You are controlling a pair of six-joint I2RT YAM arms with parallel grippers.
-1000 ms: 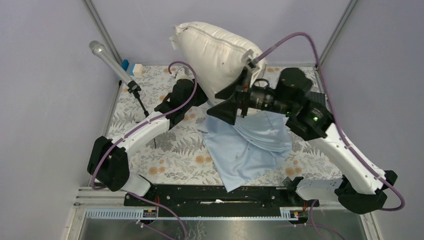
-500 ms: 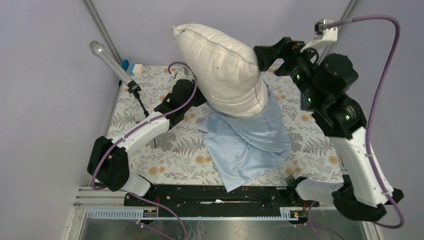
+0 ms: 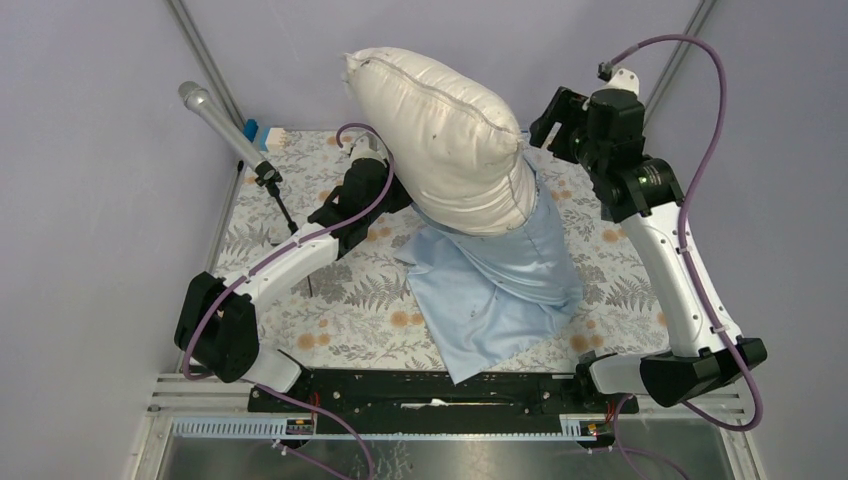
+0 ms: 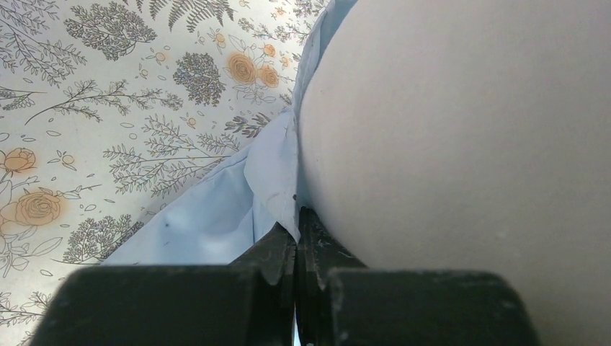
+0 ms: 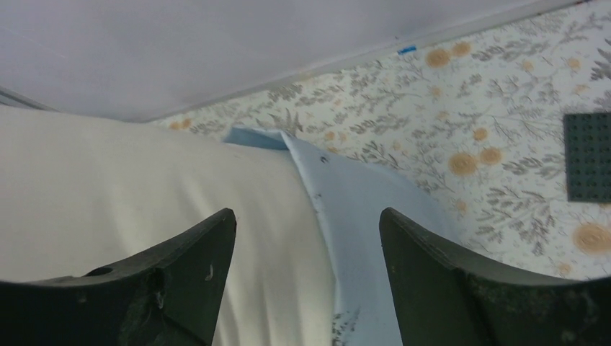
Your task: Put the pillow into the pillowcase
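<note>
Top external view: a desk point(image 3: 300, 300) draped in a floral cloth fills the floor of the grey-walled cell, with 2 arms bolted at its near edge. Standing at the middle of it is the pillow point(image 3: 450, 130), plump and cream, tilted so its top corner leans toward the far left. Its lower end sits inside the open mouth of the pillowcase point(image 3: 500, 300), while most of its bulk rises out above the blue rim. The pillowcase trails from there toward the near edge, wrinkled and flat on the cloth, with its closed end close to the arm bases. The left arm reaches in low from the left, and its wrist is tucked against the pillow's left underside. In the left wrist view the left hand point(image 4: 296, 238) has its fingers pressed together, pinching a fold of the pillowcase hem right against the pillow. The right arm stands tall on the right. Its right hand point(image 5: 306, 216) is spread wide and holds nothing, poised just above where the blue rim meets the pillow's right flank. A microphone point(image 3: 215, 120) on a thin stand slants over the desk's far left side. A small black pad point(image 5: 587, 155) lies on the cloth to the right.
</note>
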